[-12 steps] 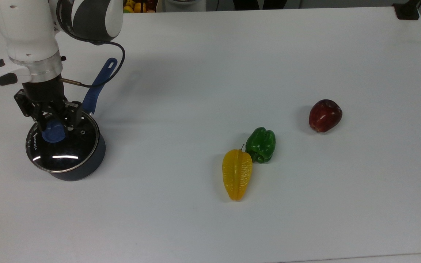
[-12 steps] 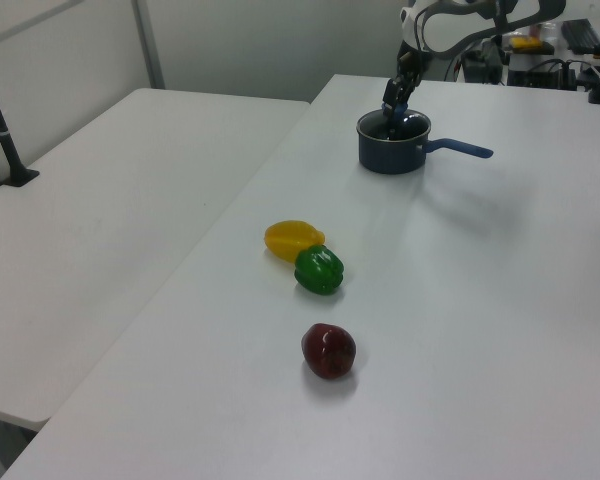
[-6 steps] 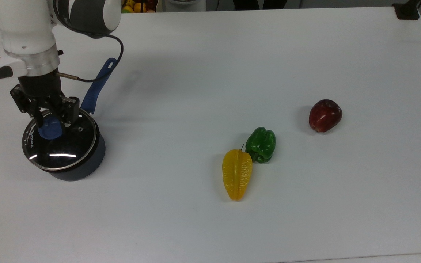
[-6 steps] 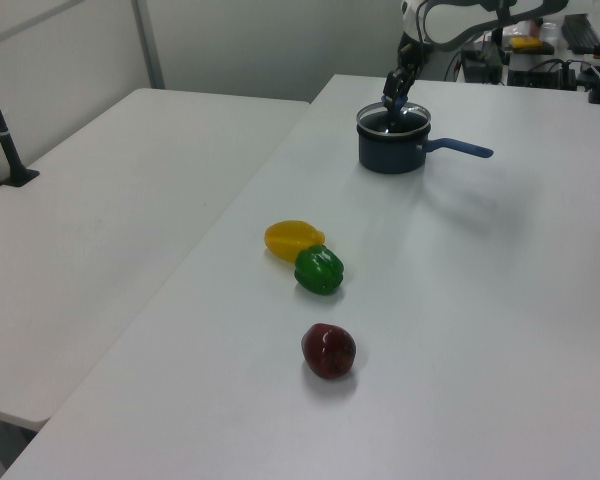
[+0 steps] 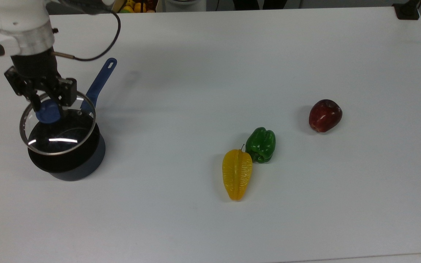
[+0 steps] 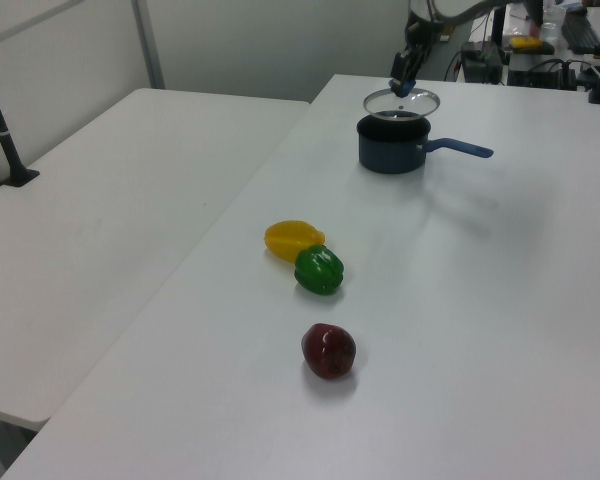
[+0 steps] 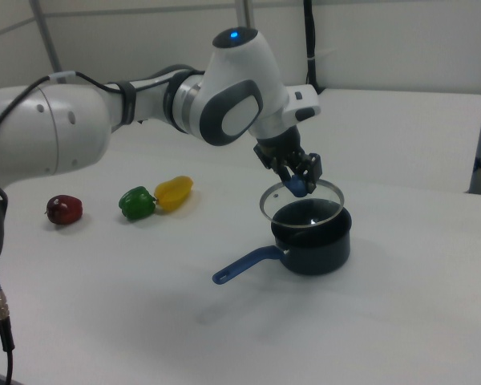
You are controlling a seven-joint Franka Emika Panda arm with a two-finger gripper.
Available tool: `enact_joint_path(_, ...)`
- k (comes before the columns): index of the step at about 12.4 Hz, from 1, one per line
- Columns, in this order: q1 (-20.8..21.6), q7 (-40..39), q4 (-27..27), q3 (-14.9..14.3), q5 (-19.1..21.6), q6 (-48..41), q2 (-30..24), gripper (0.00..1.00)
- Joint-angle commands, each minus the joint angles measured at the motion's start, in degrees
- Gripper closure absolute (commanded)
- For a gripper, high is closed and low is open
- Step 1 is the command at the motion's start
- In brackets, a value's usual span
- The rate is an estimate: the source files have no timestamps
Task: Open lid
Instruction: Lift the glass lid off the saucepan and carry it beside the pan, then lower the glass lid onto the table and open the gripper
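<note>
The round glass lid point(image 5: 62, 135) point(image 6: 402, 101) point(image 7: 313, 196) hangs level a little above the dark saucepan point(image 5: 71, 160) point(image 6: 392, 147) point(image 7: 313, 241). My gripper point(image 5: 48, 106) point(image 6: 404, 85) point(image 7: 298, 184) is shut on the lid's blue knob point(image 5: 48, 112) point(image 7: 297, 188) and holds the lid clear of the pan's rim. In the top view the lid sits shifted toward the upper left of the pan. The pan's long blue handle point(image 5: 99, 84) point(image 6: 465, 150) point(image 7: 244, 265) points away from the lid.
On the white table point(image 5: 232, 54) lie a yellow starfruit point(image 5: 236, 174) point(image 6: 292, 238) point(image 7: 173, 192), a green pepper point(image 5: 261, 144) point(image 6: 319, 269) point(image 7: 137, 202) touching it, and a red apple point(image 5: 325, 115) point(image 6: 328, 350) point(image 7: 64, 209), all far from the pan. A second table point(image 6: 100, 200) stands alongside.
The gripper has risen with the lid by its knob. The lid, which rested on the saucepan, now hangs above it and the pan's dark inside shows. The pan stayed put.
</note>
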Motion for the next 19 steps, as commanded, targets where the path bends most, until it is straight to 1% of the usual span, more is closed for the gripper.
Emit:
enact_joint_path(1, -5.01, -3.72, -3.19, -0.29, 0.23, -2.69, -5.41, 0.48)
enact_joint_path(4, -9.95, -12.43, -8.9, -0.2, 0.84, -2.6, -9.02, 0.48)
enact_joint_path(5, -12.49, -15.41, -10.57, -0.2, 1.19, -2.43, -9.47, 0.48)
enact_joint_path(7, -14.61, -17.72, -12.86, -0.2, 1.29, -0.94, -8.95, 0.48)
enact_joint_path(8, -15.32, -18.33, -13.91, -0.2, 1.29, 1.25, -8.6, 0.48)
enact_joint_path(10, -16.81, -18.95, -17.69, -0.11, 1.29, 7.04, -7.98, 0.48)
enact_joint_path(12, -16.91, -20.01, -19.46, -0.11, 1.29, 12.67, -5.36, 0.48)
enact_joint_path(14, -17.34, -20.01, -19.03, -0.11, 1.29, 16.28, -1.93, 0.48)
enact_joint_path(19, -17.08, -19.84, -19.02, -0.11, 2.34, 19.89, 0.37, 0.48)
